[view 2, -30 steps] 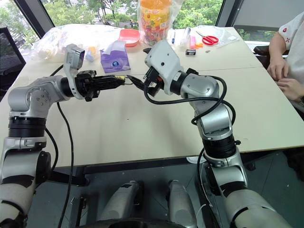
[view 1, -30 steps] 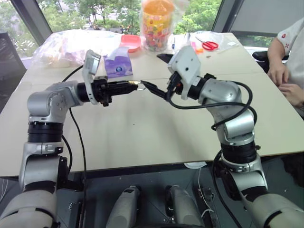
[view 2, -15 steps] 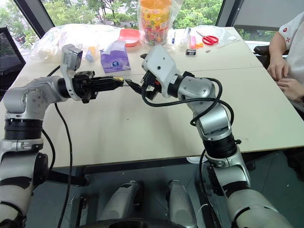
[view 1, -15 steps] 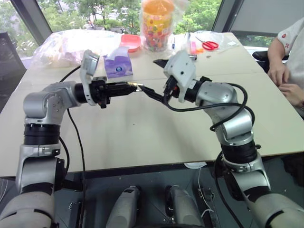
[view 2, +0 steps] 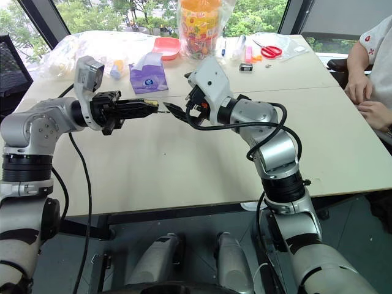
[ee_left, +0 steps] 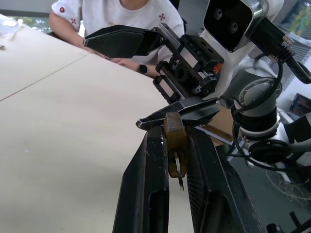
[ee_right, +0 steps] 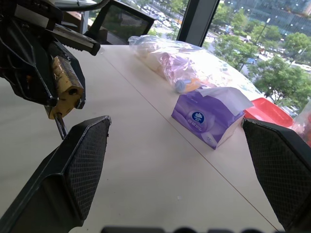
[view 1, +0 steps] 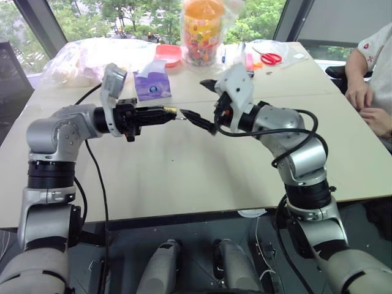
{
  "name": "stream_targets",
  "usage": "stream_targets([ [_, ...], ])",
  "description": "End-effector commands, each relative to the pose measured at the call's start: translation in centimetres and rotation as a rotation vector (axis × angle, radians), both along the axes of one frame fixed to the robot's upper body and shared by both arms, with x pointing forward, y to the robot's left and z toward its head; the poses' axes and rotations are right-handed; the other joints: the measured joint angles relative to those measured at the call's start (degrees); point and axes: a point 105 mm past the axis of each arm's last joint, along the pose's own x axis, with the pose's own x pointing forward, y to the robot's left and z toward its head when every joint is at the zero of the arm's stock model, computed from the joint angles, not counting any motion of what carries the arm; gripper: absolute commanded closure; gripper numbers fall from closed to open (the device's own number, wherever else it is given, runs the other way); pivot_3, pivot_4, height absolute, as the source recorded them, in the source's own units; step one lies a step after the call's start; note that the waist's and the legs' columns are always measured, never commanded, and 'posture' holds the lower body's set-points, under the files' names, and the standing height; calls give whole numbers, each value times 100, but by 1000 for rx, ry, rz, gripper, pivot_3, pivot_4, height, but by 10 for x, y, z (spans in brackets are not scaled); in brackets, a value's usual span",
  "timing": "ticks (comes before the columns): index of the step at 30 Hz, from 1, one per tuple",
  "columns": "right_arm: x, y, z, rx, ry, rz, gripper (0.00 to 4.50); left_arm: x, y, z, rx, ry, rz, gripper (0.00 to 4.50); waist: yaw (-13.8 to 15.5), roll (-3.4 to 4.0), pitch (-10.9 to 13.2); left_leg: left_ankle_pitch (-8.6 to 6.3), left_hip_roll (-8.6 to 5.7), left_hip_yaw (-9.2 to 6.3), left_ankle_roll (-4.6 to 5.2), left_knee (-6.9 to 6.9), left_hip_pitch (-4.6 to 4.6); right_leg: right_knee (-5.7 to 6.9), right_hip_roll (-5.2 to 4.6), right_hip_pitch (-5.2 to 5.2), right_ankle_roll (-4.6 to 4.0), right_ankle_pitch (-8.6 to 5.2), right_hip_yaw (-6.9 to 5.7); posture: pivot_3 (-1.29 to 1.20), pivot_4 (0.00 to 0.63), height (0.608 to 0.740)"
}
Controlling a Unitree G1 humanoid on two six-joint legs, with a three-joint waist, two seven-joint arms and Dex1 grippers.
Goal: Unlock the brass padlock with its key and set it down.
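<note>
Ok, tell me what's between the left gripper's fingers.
The brass padlock is pinched between the left gripper's black fingers, a thin silvery metal piece poking out of it. The pads cover its sides. The open right gripper faces it.

The pale counter (view 1: 184, 177) is bare up front, all the clutter sits at the far end: purple tissue pack (view 1: 152, 85), red dish (view 1: 168, 55) just behind it, a tall orange-lidded jar (view 1: 203, 30) of colourful stuff, crinkly plastic bags (view 1: 86, 58) off left, and red-handled scissors (view 1: 268, 58). A person (view 1: 370, 79) in white sits at the right edge.
</note>
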Motion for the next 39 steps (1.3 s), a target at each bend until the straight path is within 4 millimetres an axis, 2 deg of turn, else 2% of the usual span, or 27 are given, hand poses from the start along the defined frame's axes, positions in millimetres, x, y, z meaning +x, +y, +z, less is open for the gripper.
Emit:
stream_targets([
  [1, -3, 3, 10, -2, -42, 17, 24, -6, -1, 14, -20, -66, -27, 4500, 0, 0, 0, 0, 0, 0, 0, 0, 0, 0, 0, 0, 0, 0, 0, 0, 150, 740],
  [12, -7, 3, 1, -27, 26, 60, 24, -5, 0, 13, -19, -76, -16, 4500, 1, 0, 0, -1, 0, 0, 1, 0, 0, -1, -1, 0, 0, 0, 0, 0, 150, 740],
  [14, -5, -3, 1, -39, 11, 30, 24, -2, -1, 9, -12, -67, -5, 4500, 2, 0, 0, -1, 0, 0, 1, 0, -1, -2, -2, 0, 0, 0, 0, 0, 150, 740],
  [16, 0, -21, -1, -102, -20, -39, 24, 8, -4, 0, -13, -28, 39, 4500, 26, 0, 0, -1, 0, 0, 2, 0, -1, -3, -3, 1, 0, -1, -1, 0, 150, 740],
  [19, 0, -53, -19, -280, -30, -125, 24, 19, -16, -16, -31, 58, 89, 4500, 117, 0, 0, -5, -4, 0, 8, 6, -4, -16, -5, 9, 0, -2, -4, 0, 150, 740],
  [23, -24, -74, -48, -438, 92, -112, 24, 30, -43, -55, 17, 199, 117, 4500, 150, -3, 1, -13, -8, 9, 22, 9, -8, -24, -19, 12, 8, -7, -4, 0, 150, 740],
  [26, -35, -79, -58, -448, 177, -125, 24, 32, -57, -75, 38, 276, 100, 4500, 107, -3, 1, -17, -7, 11, 28, 9, -12, -23, -21, 9, 14, -8, -4, 0, 150, 740],
  [29, -42, -82, -67, -378, 315, -182, 24, 39, -75, -94, 40, 381, 88, 4500, 112, -4, 1, -17, -4, 9, 28, 11, -14, -21, -20, 6, 13, -8, -6, 0, 150, 740],
  [35, -44, -85, -76, -307, 436, -310, 24, 59, -100, -119, 56, 472, 132, 4500, 177, -5, 0, -17, -7, 7, 28, 25, -23, -23, -25, 8, 30, -19, -13, 0, 150, 740],
  [38, -46, -82, -78, -301, 446, -331, 24, 63, -109, -129, 77, 465, 140, 4500, 166, -5, 0, -22, -10, 7, 37, 33, -40, -32, -30, 3, 24, -14, -17, 0, 150, 740],
  [39, -46, -81, -78, -300, 446, -334, 6, 63, -109, -134, 93, 468, 144, 4006, 164, -5, 0, -24, -11, 7, 40, 34, -43, -35, -30, 2, 16, -6, -18, 0, 150, 740],
])
